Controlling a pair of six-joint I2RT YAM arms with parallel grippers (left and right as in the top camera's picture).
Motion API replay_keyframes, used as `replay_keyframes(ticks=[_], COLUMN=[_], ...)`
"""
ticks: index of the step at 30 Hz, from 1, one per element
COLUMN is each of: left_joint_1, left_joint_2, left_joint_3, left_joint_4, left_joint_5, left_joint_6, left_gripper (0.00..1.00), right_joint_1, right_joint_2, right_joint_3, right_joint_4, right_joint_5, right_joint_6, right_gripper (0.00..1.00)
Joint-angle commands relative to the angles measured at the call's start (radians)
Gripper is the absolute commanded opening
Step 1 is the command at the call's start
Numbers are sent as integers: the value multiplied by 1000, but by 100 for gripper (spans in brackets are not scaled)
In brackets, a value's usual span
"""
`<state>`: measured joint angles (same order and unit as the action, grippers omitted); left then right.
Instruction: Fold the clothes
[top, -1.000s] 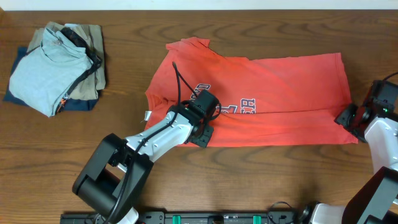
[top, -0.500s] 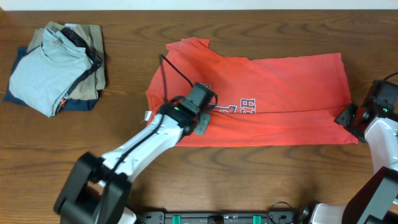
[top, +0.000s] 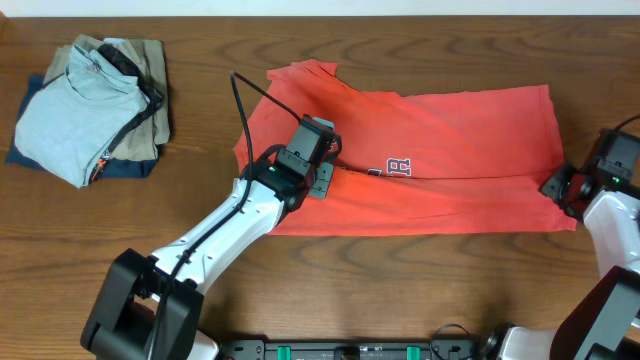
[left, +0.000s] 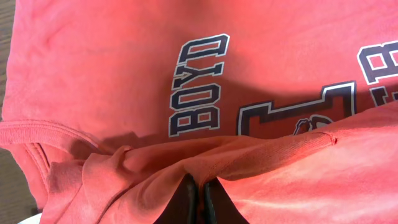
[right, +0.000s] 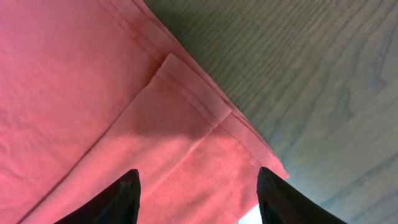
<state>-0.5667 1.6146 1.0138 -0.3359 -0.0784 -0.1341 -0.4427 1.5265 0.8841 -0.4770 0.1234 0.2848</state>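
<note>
The clothes, a coral-red T-shirt (top: 450, 150) with navy lettering (left: 198, 84), lie spread across the middle of the table, the lower part doubled up over the chest print. My left gripper (top: 332, 170) is over the shirt's left half. In the left wrist view it (left: 199, 191) is shut on a raised fold of the red fabric just below the word BOYD. My right gripper (top: 558, 188) is at the shirt's lower right corner. In the right wrist view it (right: 198, 190) stands open, with the hemmed corner (right: 205, 124) lying flat between its fingers (right: 127, 196).
A pile of folded garments sits at the far left of the table: a light blue shirt (top: 65, 120) on top, a tan garment (top: 140, 60) and a dark one beneath. Bare wood table (top: 420, 290) runs along the near side and beyond the right corner (right: 323, 74).
My left gripper closed on the shirt fold, then moved away from the near edge and slightly left, dragging the fabric over part of the lettering. The right arm has not moved.
</note>
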Motion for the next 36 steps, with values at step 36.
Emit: replay_keyframes(ticks=[36], left_joint_1=[2], left_joint_2=[7], left_joint_3=[15], left_joint_4=[2], left_joint_5=[-17], left_joint_6=[-13], left_gripper=[7], right_joint_1=[-11], right_joint_2=[254], right_joint_3=[-12], right_joint_4=[198], right_joint_5=[30], right_joint_6=[6], right_gripper=[37])
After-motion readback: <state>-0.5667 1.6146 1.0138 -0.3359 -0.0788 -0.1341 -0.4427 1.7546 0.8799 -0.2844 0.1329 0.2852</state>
